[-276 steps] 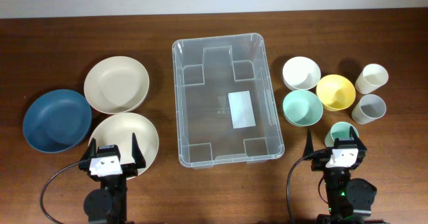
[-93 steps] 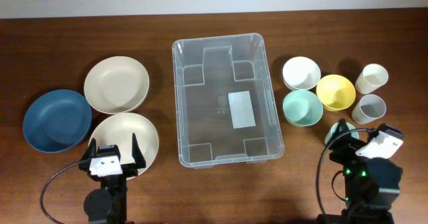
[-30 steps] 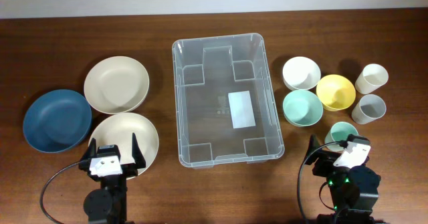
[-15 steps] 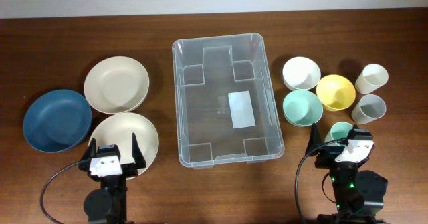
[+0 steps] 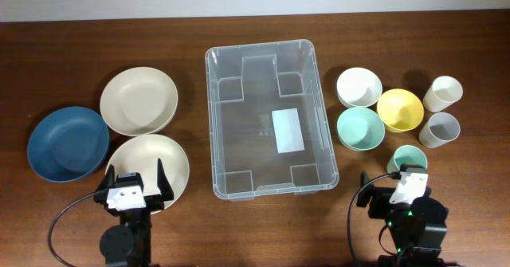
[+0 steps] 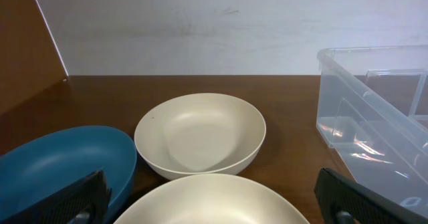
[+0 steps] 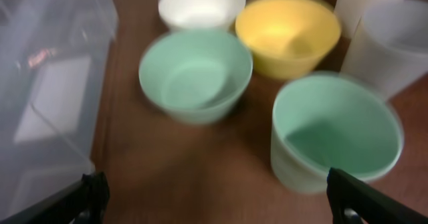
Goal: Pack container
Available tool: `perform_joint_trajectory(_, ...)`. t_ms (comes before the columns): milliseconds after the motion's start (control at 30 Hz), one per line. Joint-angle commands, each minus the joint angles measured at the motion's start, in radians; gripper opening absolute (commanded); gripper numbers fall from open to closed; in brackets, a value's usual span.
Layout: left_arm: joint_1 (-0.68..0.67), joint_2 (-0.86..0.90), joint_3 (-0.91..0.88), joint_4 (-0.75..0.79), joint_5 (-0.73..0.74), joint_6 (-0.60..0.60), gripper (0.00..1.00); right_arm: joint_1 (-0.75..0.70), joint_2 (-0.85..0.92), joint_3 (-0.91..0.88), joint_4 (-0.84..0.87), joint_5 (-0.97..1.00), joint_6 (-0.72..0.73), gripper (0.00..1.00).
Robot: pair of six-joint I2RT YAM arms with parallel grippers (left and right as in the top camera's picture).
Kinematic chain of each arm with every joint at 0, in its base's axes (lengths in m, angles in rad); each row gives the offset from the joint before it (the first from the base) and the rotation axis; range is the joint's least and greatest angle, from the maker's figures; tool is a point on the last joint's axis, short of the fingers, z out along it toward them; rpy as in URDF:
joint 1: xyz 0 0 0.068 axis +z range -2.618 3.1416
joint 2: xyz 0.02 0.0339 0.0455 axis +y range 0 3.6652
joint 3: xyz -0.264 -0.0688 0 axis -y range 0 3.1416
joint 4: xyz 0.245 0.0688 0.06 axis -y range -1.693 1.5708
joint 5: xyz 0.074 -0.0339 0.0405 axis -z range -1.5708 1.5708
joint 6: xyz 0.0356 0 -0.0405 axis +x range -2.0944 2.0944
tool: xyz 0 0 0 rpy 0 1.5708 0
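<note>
Container (image 5: 243, 135) is sitting dead centre on the tabletop (image 5: 80, 44), long side running near to far. It's sitting totally empty, with just the white label (image 5: 288, 131) showing on its base. So as far as packing goes, I'm reading this as square one: nothing is lying inside it and everything is waiting outside.

Left of it, three shallow dishes are clustering together. A blue dish (image 5: 68, 143) is sitting furthest left, a cream dish (image 5: 139, 100) on the far side, and a second cream dish (image 5: 151, 157) nearer.

Right of it, the small stuff is bunching up. A white bowl (image 5: 358, 87), a yellow bowl (image 5: 400, 109) and a mint bowl (image 5: 360, 127) are sitting close together, with the mint one just beside the container wall. A cream cup (image 5: 443, 93) and a grey cup (image 5: 440, 129) are standing furthest right, and a mint cup (image 5: 408, 157) is standing nearest the arm.

The left tool (image 5: 135, 175) is hanging over the near edge of the nearer cream dish, fingers spread as wide as they go, gripping nothing. The right tool (image 5: 392, 181) is hovering low on the near side of the mint cup, also gaping fully open and carrying nothing. Its wrist view is coming out blurry, with the mint cup and mint bowl right in front of it.

I'm guessing the right arm is backing away from the mint cup, and as far as I can tell it isn't touching it. What's left is basically all of it, with nine pieces waiting to go in.
</note>
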Motion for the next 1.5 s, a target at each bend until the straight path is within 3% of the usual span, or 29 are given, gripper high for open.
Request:
perform_joint_trajectory(0,-0.004,-0.01,-0.008,0.002,0.011,0.016,1.0,0.01,-0.006,0.003,-0.063,-0.013,-0.01,0.99)
perform_joint_trajectory(367,-0.003,-0.01,-0.008,0.017,0.011,0.016,1.0,0.01,-0.006,0.003,-0.108,-0.013,-0.01,0.99)
perform_joint_trajectory(567,-0.003,-0.01,0.006,0.157,0.062,0.016,1.0,0.01,-0.006,0.003,-0.108,-0.013,-0.01,0.99)
perform_joint_trajectory(667,-0.003,-0.006,0.087,0.182,-0.039,0.015,1.0,0.01,-0.006,0.003,-0.108,-0.013,-0.01,0.99)
perform_joint_trajectory(767,-0.003,0.074,0.295,0.043,-0.26,0.005,1.0,0.01,-0.006,0.003,-0.108,-0.013,-0.01,0.99)
perform_joint_trajectory(833,-0.003,0.159,0.377,0.012,-0.258,-0.024,1.0,0.01,-0.006,0.003,-0.108,-0.013,-0.01,0.99)
perform_joint_trajectory(1133,-0.003,0.509,0.489,0.063,0.076,-0.031,1.0,0.01,-0.006,0.003,-0.108,-0.013,-0.01,0.99)
perform_joint_trajectory(1300,-0.003,0.56,0.489,0.144,0.089,-0.03,1.0,0.01,-0.006,0.003,-0.108,-0.013,-0.01,0.99)
perform_joint_trajectory(1433,-0.003,0.565,0.489,0.161,-0.028,-0.035,1.0,0.01,-0.006,0.003,-0.108,-0.013,-0.01,0.99)
perform_joint_trajectory(1467,0.002,0.575,0.489,0.149,-0.164,-0.089,1.0,0.01,-0.006,0.003,-0.108,-0.013,-0.01,0.99)
